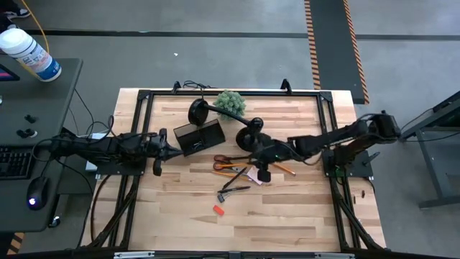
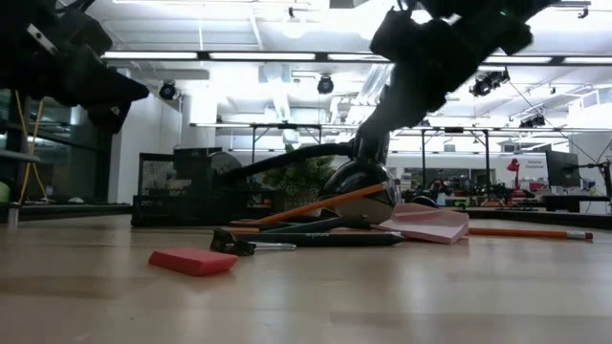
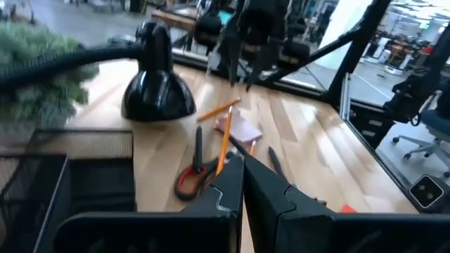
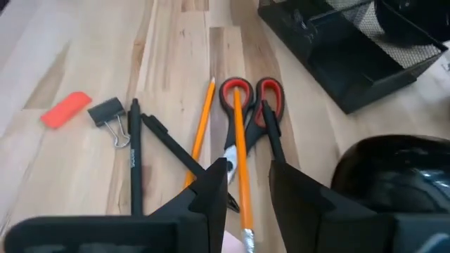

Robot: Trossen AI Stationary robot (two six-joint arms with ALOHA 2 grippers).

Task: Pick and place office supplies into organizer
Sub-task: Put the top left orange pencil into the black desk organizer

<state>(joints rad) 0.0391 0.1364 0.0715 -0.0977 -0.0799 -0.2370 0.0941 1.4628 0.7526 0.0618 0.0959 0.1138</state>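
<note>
The supplies lie loose mid-table: red-handled scissors (image 1: pixel 226 164) (image 4: pixel 252 105), an orange pencil (image 4: pixel 240 154) lying across them, a second pencil (image 4: pixel 200 133), black pens (image 4: pixel 133 161), a black binder clip (image 4: pixel 111 112), a flat red piece (image 1: pixel 218 209) (image 2: pixel 193 260) and a pink sticky pad (image 1: pixel 253 177) (image 2: pixel 430 222). The organizer (image 1: pixel 199 137) (image 4: pixel 351 49) is a dark mesh box standing behind them. My right gripper (image 1: pixel 263 173) (image 4: pixel 246 186) hovers open over the pencil near the pad, clear of the table. My left gripper (image 1: pixel 164 149) (image 3: pixel 244 176) is shut and held just left of the organizer.
A black lamp has its head right beside my right gripper and its round base behind the organizer. A green fuzzy plant (image 1: pixel 230 102) stands at the far edge. Another pencil (image 2: pixel 521 232) lies toward the right. Bare wood lies toward the near edge.
</note>
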